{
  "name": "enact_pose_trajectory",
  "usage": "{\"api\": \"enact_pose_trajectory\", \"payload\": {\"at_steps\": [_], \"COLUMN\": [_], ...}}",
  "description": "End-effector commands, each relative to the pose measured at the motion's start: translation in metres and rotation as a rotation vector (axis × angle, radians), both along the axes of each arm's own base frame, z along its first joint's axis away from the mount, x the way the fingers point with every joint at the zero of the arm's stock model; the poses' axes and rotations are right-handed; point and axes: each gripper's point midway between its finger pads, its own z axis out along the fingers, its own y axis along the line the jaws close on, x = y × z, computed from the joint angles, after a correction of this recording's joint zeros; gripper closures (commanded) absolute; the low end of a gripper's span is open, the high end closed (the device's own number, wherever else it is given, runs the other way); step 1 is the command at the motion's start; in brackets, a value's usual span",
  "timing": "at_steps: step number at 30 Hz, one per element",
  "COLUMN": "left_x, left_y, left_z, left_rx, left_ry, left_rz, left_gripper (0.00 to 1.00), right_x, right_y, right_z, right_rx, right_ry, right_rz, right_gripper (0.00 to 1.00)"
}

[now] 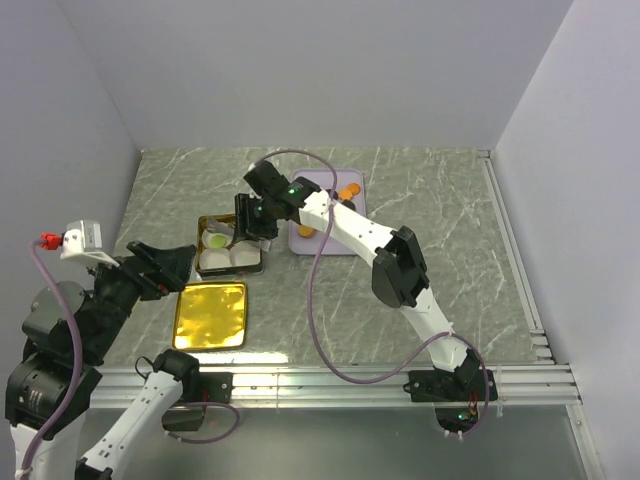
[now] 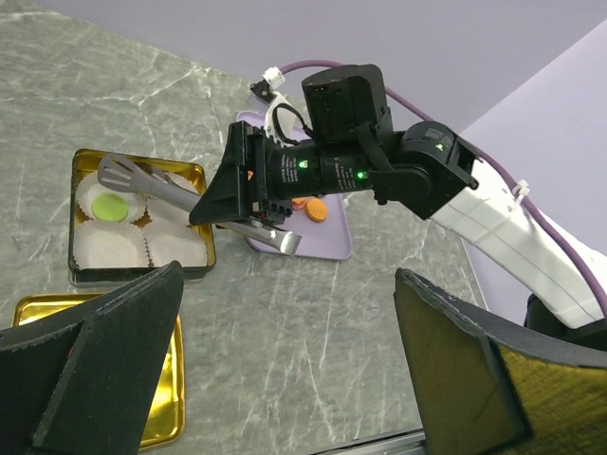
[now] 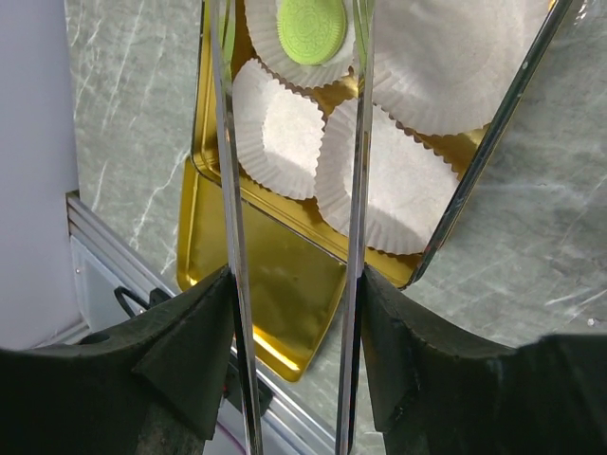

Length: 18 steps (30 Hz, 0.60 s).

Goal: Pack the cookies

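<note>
Right wrist: right gripper point(image 3: 296, 379) jaws clamp silver metal tongs point(image 3: 359, 171); tips could snag white paper cups point(image 3: 408, 190); left gripper point(image 2: 285, 379) jaws agape.

The top view looks down from behind the arm bases; both wrist views face the square gold tin point(image 2: 133, 273), the right one closest.

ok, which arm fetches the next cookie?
Right: its gripper holds the tongs over the tin, next to the tray of cookies. Left gripper sits open, empty, back by the lid.
</note>
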Motion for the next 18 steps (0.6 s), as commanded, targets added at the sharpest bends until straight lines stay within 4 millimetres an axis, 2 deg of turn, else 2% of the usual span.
{"api": "enact_pose_trajectory", "payload": {"at_steps": [1,5,7,8,9,10,11,14,18], "left_x": [0.014,0.021,0.023,0.024,0.024,0.024,0.025,0.027,0.033], "left_y": [-0.002,-0.005,-0.002,0.001,0.003,0.007,0.008,0.011,0.009], "left_z": [0.008,0.000,-0.001,-0.002,-0.001,0.000,-0.002,-0.004,-0.009], "left_rx": [0.018,0.023,0.027,0.030,0.036,0.039,0.045,0.062,0.094], "left_ry": [-0.040,-0.018,-0.016,-0.012,-0.016,-0.023,-0.021,-0.026,-0.016], "left_rz": [0.007,0.006,0.025,0.038,0.050,0.072,0.078,0.089,0.086], "left_gripper": [0.01,0.01,0.01,0.01,0.01,0.01,0.00,0.01,0.01], "right_x": [0.012,0.013,0.016,0.016,0.018,0.024,0.023,0.033,0.037], "right_y": [0.004,-0.003,-0.013,-0.021,-0.028,-0.041,-0.053,-0.094,-0.141], "right_z": [0.068,0.111,0.118,0.130,0.133,0.126,0.141,0.143,0.119], "right_rx": [0.118,0.182,0.179,0.187,0.180,0.149,0.155,0.095,-0.053], "right_ry": [-0.111,-0.164,-0.176,-0.193,-0.205,-0.204,-0.235,-0.274,-0.274], "right_rz": [-0.011,-0.015,-0.029,-0.037,-0.043,-0.070,-0.080,-0.151,-0.199], "right_gripper": [0.41,0.42,0.42,0.42,0.42,0.42,0.42,0.42,0.43]}}
